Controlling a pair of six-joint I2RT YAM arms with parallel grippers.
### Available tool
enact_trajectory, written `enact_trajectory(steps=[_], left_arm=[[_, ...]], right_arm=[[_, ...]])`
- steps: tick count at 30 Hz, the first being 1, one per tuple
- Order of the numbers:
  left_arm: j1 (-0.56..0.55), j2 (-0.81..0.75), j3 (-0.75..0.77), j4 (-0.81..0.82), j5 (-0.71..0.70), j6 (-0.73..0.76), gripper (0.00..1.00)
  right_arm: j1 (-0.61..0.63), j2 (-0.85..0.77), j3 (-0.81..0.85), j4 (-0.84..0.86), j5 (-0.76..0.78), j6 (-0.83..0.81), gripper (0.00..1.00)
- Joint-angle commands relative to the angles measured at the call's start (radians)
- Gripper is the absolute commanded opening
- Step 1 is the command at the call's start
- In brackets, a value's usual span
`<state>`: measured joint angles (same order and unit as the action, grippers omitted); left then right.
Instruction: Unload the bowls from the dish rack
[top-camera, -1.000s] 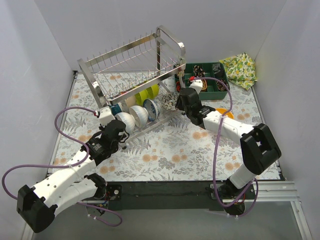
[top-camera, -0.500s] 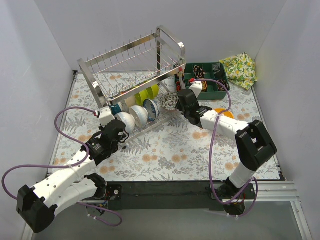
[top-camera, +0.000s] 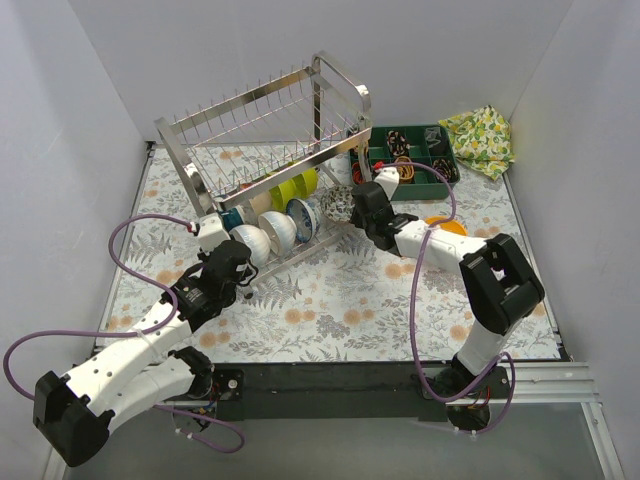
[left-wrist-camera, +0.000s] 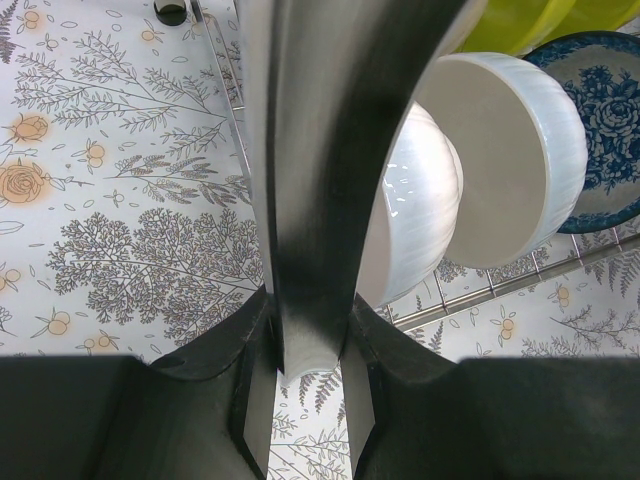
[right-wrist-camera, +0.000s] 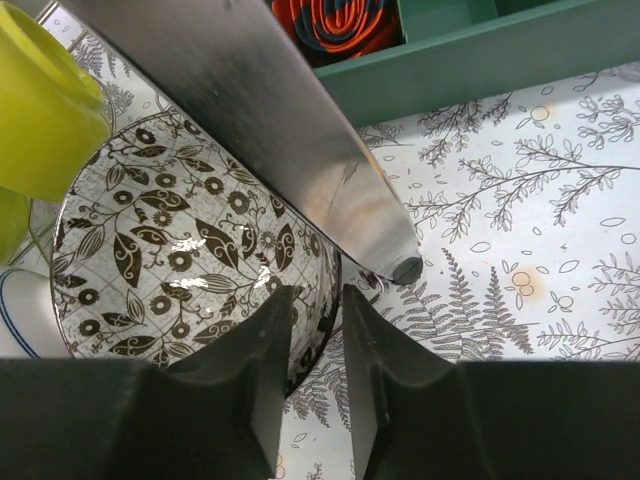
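Bowls (top-camera: 275, 222) on edge in the lower tier of the dish rack (top-camera: 262, 122) toward the far left corner of the table (top-camera: 330, 320), right gripper (right-wrist-camera: 318, 300) closing on the rim of the patterned bowl (right-wrist-camera: 180, 250). Left gripper (left-wrist-camera: 305, 335) beside the white bowl (left-wrist-camera: 510, 160), grip unclear. Best drawn out forward, clear of the rack's upper tier, before lifting.

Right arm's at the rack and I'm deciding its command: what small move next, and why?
Probably close the right pincer on the brown-patterned bowl. The wrist view shows one finger lying across its rim at the dish rack's right end; whether it grips already, I cannot tell.
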<state>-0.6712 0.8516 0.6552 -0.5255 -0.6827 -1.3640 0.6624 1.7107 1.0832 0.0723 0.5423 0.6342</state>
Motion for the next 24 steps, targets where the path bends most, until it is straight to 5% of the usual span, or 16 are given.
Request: enact_trajectory(steps=[1,7,24], left_arm=[[-0.001,-0.052,0.014,0.009,-0.011,-0.015,0.02],[-0.001,-0.052,0.014,0.01,-0.012,-0.014,0.02],[-0.001,-0.057,0.014,0.005,-0.029,-0.012,0.02]], right_arm=[[0.0,0.018,0.026,0.012,-0.016,0.036,0.32],[0.0,-0.016,0.024,0.012,-0.022,0.036,0.03],[-0.001,-0.255,-0.028,0.0,-0.085,-0.04,0.01]])
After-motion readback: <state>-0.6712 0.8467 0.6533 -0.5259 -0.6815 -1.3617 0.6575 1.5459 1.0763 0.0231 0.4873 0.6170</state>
